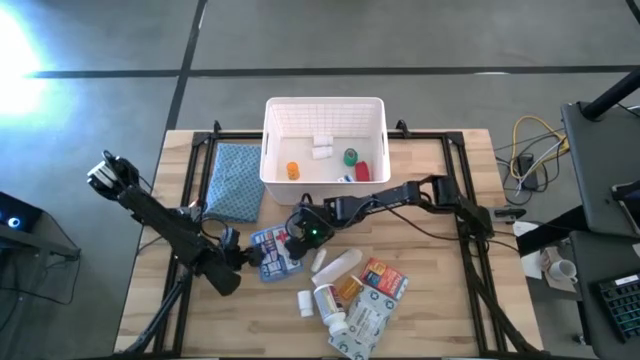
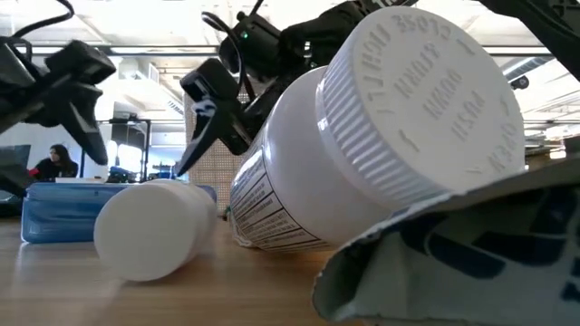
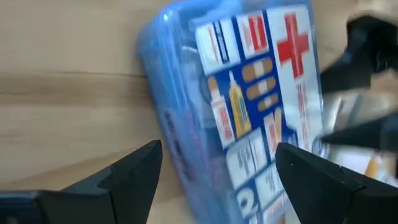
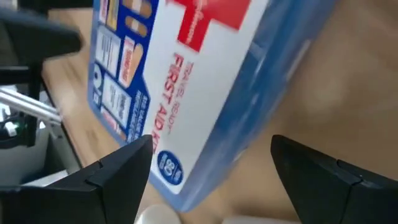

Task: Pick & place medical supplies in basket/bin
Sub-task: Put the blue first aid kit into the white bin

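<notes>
Both grippers, left [image 1: 250, 257] and right [image 1: 296, 243], hang spread open around the first-aid box [image 1: 274, 250], gripping nothing. A few supplies lie in the bin [image 1: 325, 107] at twelve o'clock; bottles [image 1: 330, 300] and packs [image 1: 368, 320] remain at five o'clock.

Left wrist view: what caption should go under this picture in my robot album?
The left pincer, open, lines up on the blue first-aid box lying on the wooden table.
</notes>
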Robot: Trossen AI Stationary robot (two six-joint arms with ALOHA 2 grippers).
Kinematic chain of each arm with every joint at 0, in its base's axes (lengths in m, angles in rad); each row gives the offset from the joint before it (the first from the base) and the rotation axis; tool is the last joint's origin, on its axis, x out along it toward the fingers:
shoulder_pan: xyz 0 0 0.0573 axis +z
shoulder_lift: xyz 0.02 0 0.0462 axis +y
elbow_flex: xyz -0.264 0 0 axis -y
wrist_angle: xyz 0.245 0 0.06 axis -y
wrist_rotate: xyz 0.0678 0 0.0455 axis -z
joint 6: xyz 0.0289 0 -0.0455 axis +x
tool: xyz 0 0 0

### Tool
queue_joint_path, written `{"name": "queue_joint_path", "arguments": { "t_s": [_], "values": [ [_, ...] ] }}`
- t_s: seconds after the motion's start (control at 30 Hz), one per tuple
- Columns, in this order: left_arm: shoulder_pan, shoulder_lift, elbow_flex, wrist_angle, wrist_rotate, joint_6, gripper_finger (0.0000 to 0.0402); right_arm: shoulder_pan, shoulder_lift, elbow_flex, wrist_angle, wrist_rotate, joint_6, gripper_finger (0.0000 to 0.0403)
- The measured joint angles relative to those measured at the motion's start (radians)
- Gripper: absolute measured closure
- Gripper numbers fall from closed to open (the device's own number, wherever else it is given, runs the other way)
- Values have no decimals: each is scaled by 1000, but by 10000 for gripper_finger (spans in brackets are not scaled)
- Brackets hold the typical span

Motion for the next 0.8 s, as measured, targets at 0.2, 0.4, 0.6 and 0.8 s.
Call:
{"name": "queue_joint_path", "arguments": {
  "t_s": [0.2,0.4,0.6,0.8],
  "values": [
    [5,82,0,50,1,5,112,2,13,-15,2,29,14,87],
    [5,130,1,102,-23,7,145,-15,71,-22,55,-64,74,88],
    [5,153,1,154,-28,20,170,-11,89,-26,133,-61,105,88],
    [3,153,1,163,-30,26,173,-9,74,-10,138,-65,55,87]
  ]
}}
